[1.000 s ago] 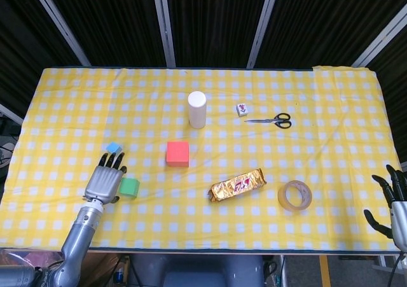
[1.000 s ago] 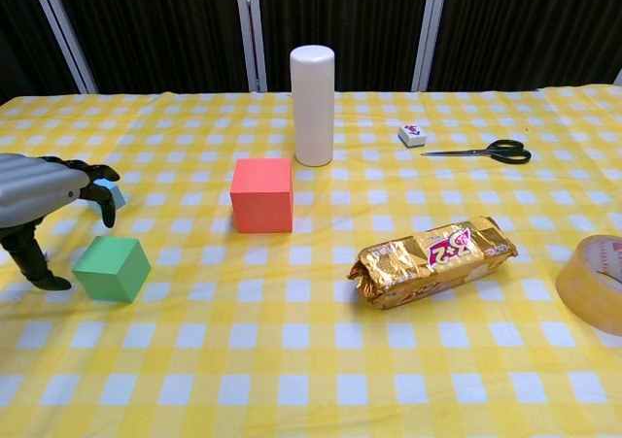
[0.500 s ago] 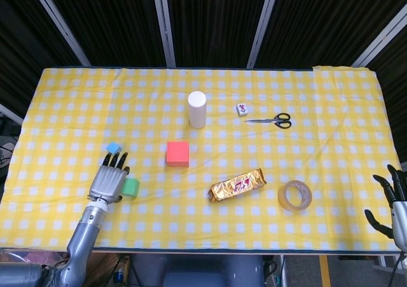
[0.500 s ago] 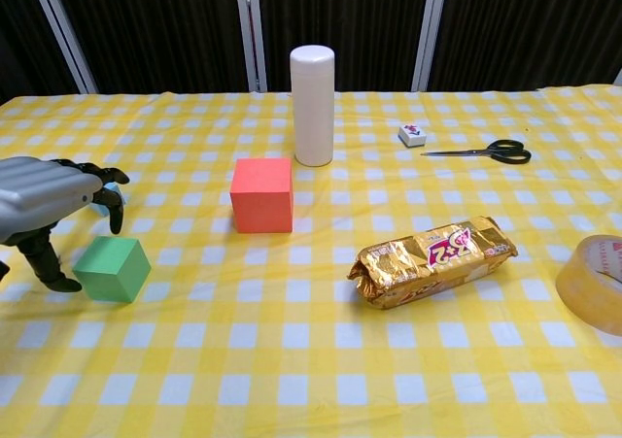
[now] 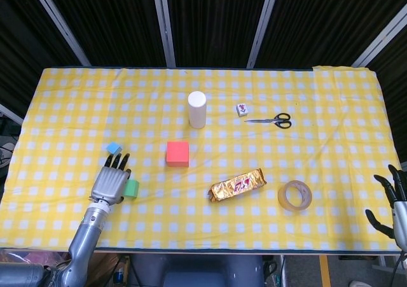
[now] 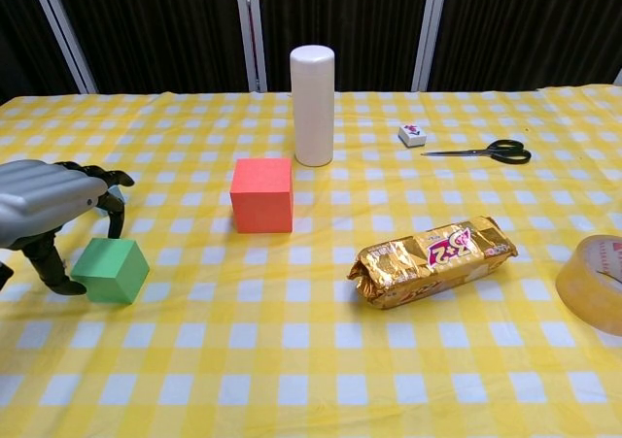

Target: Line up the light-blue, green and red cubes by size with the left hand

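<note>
The green cube [image 5: 133,188] [image 6: 112,271] sits on the checked cloth at the front left. My left hand [image 5: 110,182] [image 6: 44,208] arches over its left side, fingers curved above it and thumb low beside it, holding nothing. In the head view the small light-blue cube [image 5: 114,148] lies just beyond the fingertips; in the chest view the hand hides it. Further right is the larger red cube [image 5: 177,153] [image 6: 262,195], standing alone. My right hand [image 5: 395,199] hangs off the table's front right corner with its fingers spread.
A white cylinder [image 5: 197,109] stands behind the red cube. A gold snack packet [image 5: 238,184], a tape roll [image 5: 295,195], scissors [image 5: 272,119] and a small tile [image 5: 241,109] occupy the right half. The table's front edge runs close behind my left wrist.
My left hand has shifted right, closing over the green cube's left side. The cubes stay where they were. The right hand has stayed still.
</note>
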Robot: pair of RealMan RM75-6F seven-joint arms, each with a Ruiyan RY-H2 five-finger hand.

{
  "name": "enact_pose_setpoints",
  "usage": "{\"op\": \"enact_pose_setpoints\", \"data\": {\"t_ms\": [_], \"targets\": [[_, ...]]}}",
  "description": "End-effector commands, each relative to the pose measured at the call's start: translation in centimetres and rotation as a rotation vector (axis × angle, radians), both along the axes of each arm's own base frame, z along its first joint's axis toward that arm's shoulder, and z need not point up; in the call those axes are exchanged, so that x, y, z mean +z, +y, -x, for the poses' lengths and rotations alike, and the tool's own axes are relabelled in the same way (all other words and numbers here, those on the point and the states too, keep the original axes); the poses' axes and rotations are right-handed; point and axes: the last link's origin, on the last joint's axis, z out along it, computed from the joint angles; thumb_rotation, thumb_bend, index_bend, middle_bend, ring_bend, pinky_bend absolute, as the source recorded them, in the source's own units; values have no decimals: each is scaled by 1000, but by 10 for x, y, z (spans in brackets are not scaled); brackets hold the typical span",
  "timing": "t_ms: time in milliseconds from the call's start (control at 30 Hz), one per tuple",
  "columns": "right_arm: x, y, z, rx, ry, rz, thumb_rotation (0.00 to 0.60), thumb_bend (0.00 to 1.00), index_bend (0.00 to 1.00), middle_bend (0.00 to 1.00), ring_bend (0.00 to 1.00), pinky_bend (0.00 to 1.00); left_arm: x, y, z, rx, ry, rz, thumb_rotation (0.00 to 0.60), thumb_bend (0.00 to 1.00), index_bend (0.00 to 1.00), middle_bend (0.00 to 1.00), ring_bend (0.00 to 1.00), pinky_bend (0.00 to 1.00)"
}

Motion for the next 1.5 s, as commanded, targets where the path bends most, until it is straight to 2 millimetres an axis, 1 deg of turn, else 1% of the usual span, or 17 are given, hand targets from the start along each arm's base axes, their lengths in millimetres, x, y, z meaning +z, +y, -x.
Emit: {"op": "enact_pose_setpoints", "data": {"t_ms": [33,133,233,467,600,800,1000,1167,1333,1433,1500], "targets": [[0,0,0,-1,-2,-3,600,318,193,0,0,0,0,1,1,3,5,-4,600,215,412,0,0,0],[0,1,1,-3,-5,-7,600,317,193,0,1,0,0,2,3,8,11,-11,600,254,429,0,0,0],[0,1,1,-2,-5,-6,600,316,193,0,1,0,-1,2,5,5,17,-19,600,324,445,0,0,0],[0,3,1,-5,-7,-5,600,317,193,0,1,0,-4,4,3,-15,21,-36,600,413,458,0,0,0],[0,3,0,-4,-8,-6,600,317,193,0,2,0,-3,5,1,-23,10,-51,600,425,466,0,0,0],[1,3,1,-5,-9,-6,600,317,193,0,3,0,7,7,1,-20,0,-81,600,426,467,0,0,0],[0,3,1,-9,-10,-10,600,317,193,0,4,0,29,20,3,21,-37,-141,600,423,467,0,0,0],[0,3,2,-14,-11,-10,600,317,193,0,5,0,64,40,6,60,-34,-228,600,420,471,0,0,0],[-1,2,2,-18,-10,-14,600,317,193,0,5,0,95,52,10,97,-50,-298,600,411,470,0,0,0],[-2,2,1,-19,-10,-18,600,317,193,0,5,0,108,62,10,121,-113,-341,600,401,470,0,0,0],[-3,1,1,-20,-11,-19,600,317,193,0,5,0,111,67,9,124,-152,-357,600,401,473,0,0,0]]}}
